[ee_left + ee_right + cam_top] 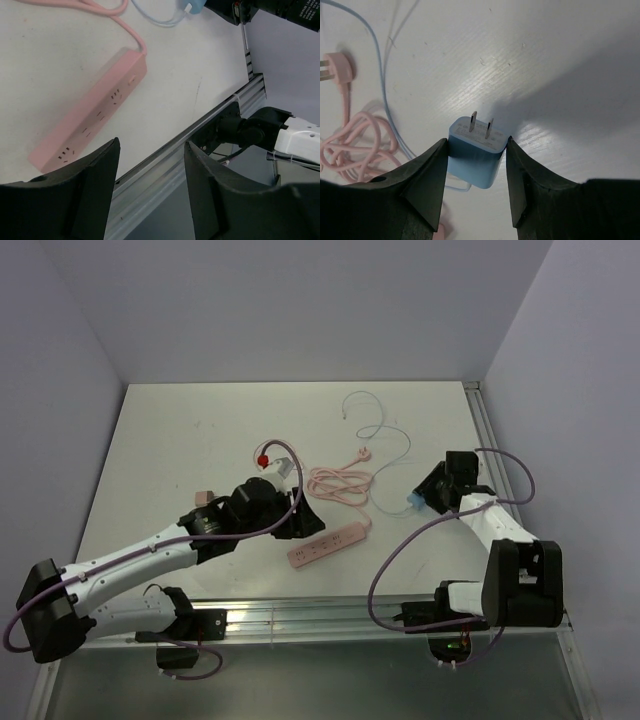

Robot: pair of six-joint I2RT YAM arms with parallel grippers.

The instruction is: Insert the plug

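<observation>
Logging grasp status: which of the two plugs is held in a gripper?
The blue two-prong plug, clamped between the right gripper fingers. The pink plug lies loose on the table.

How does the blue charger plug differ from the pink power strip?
The blue square charger plug is small and blocky; the long pink power strip is a flat bar. The plug is gripped in the right claw, prongs out; the strip lies free on the white table. Both are corded.

No readable text, labels, numbers or signs
</observation>
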